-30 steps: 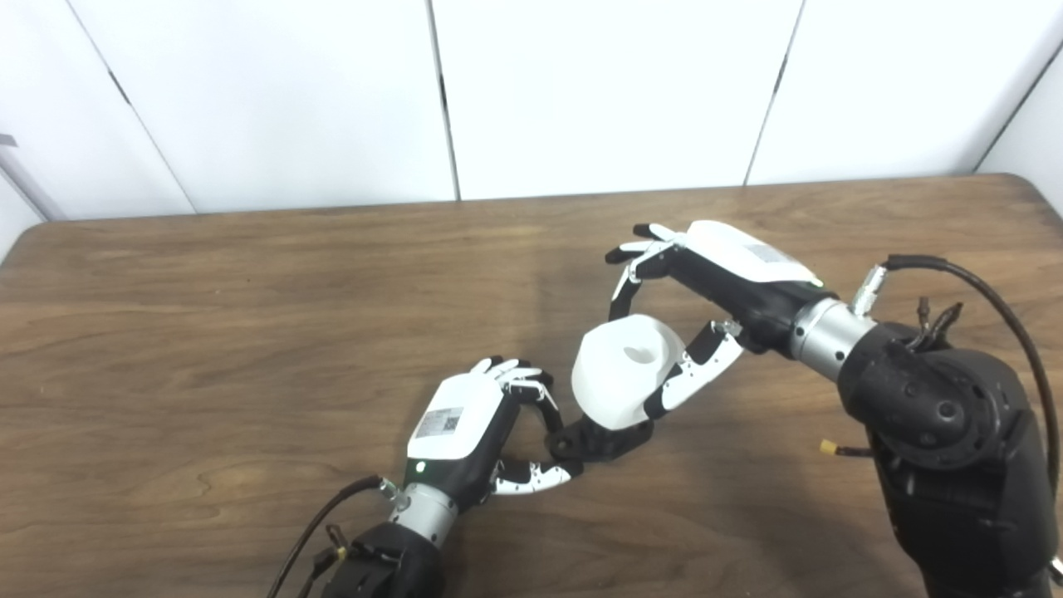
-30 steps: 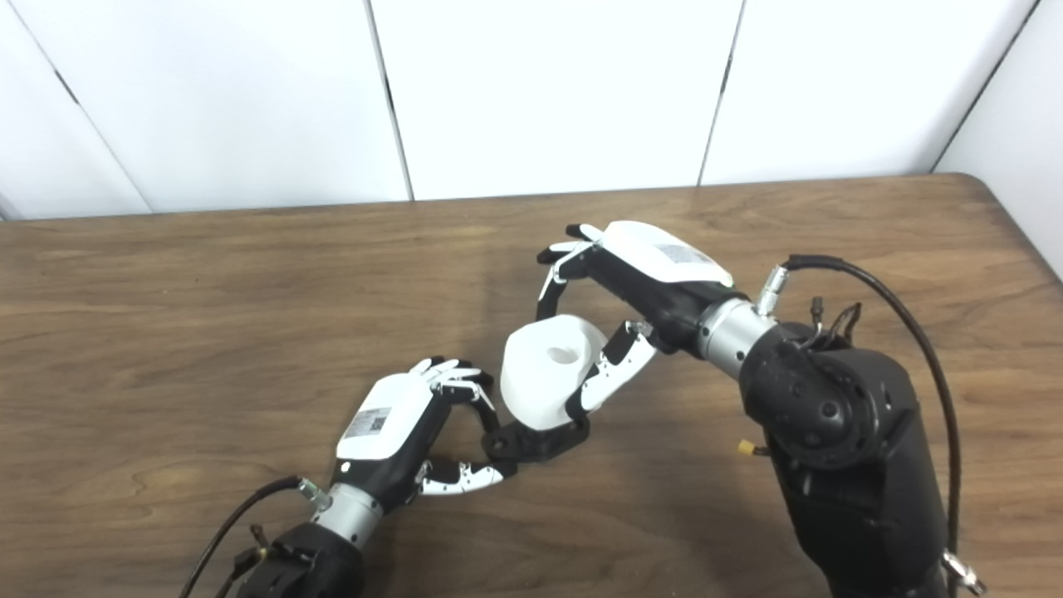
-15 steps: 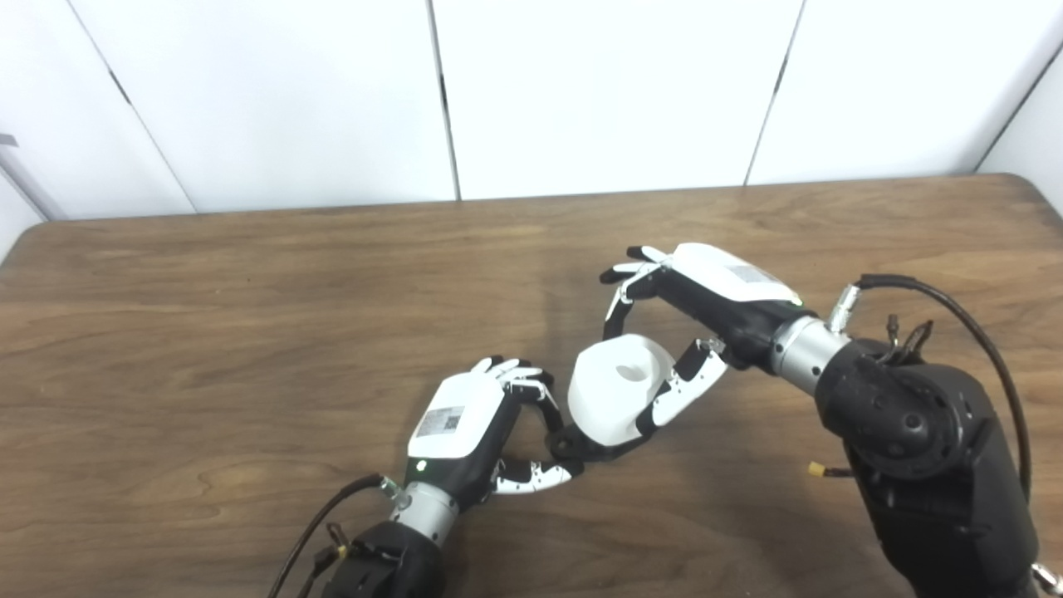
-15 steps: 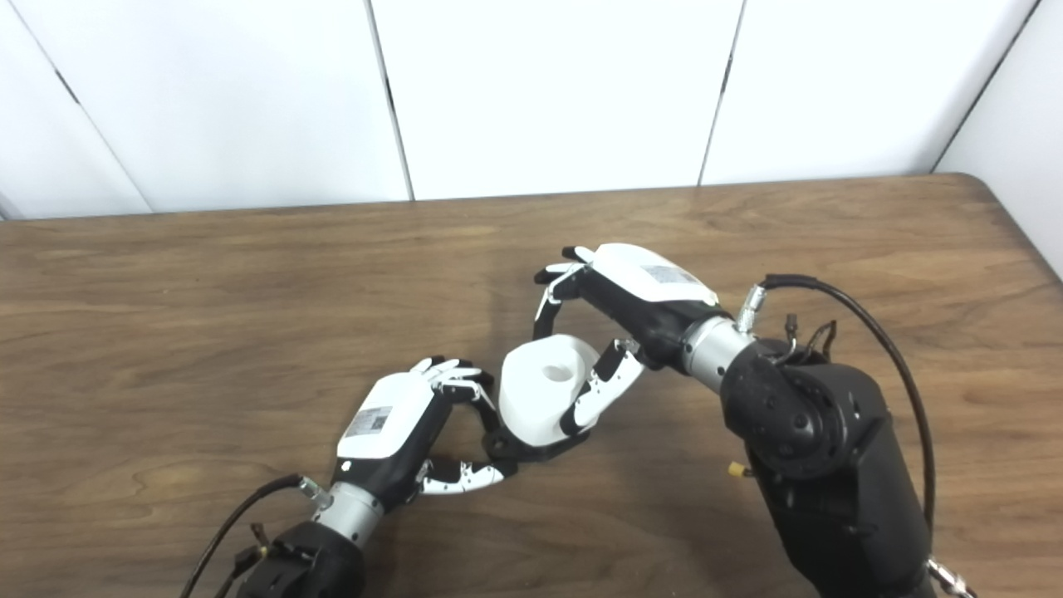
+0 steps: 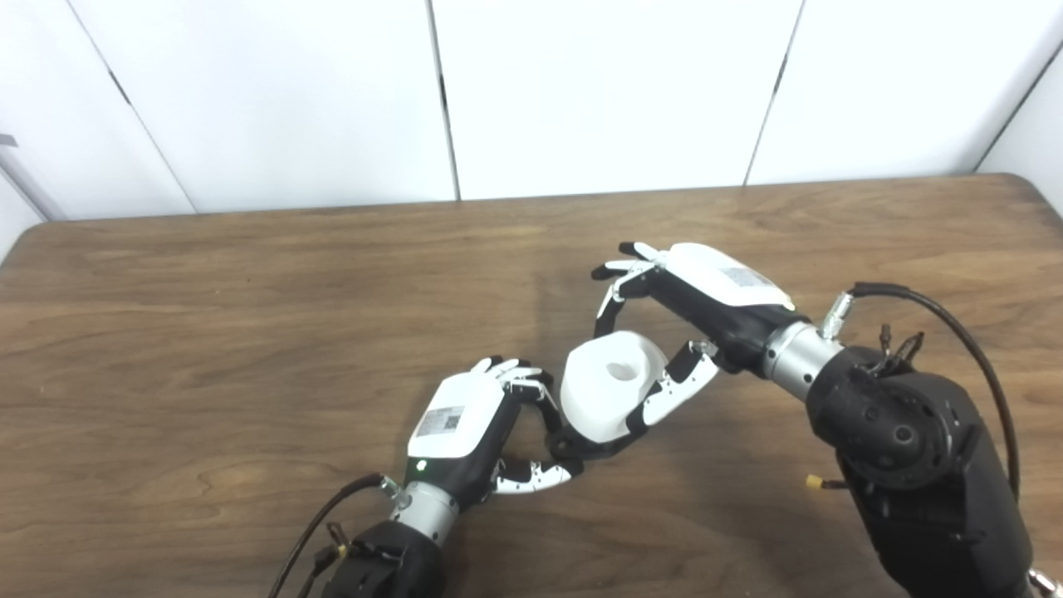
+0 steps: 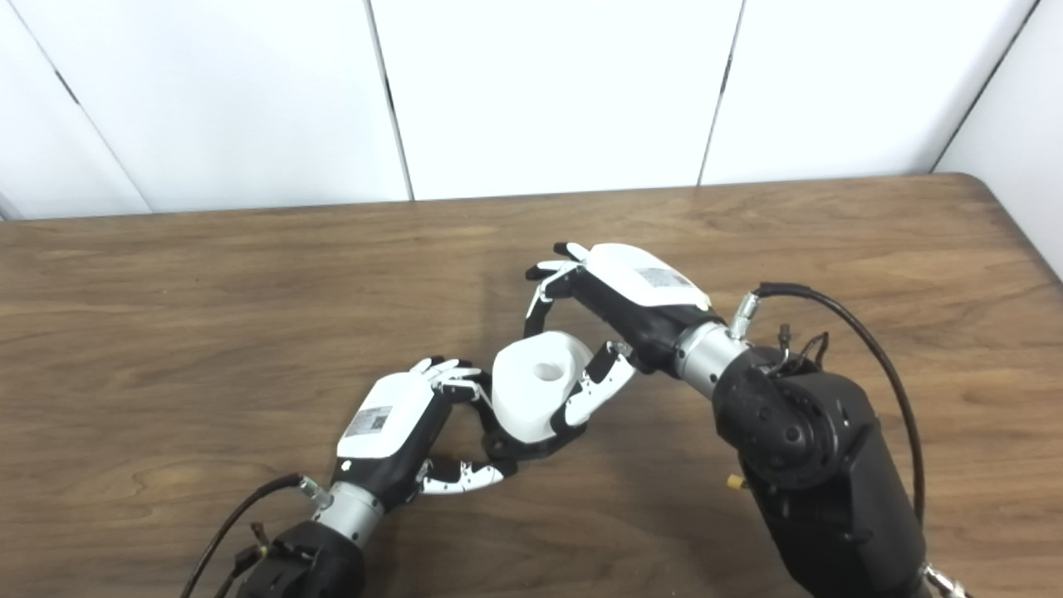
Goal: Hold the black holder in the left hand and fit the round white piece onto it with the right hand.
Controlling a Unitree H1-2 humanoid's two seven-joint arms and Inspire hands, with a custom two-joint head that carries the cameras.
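Where white piece (image 5: 610, 384) covers, holder (image 5: 591, 449) unseen.

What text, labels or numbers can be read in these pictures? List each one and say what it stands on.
None can be read.
Sticker on the back of the left hand: a small code-like patch, too blurred to read.
Sticker on the back of the right hand: grey print, too small and blurred to read.

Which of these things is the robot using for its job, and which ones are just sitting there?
Used for the job:
- black holder, gripped by the left hand
- round white piece, held by the right hand, sitting on the holder

Just there:
- wooden table
- white wall panels
Nothing else lies on the table.
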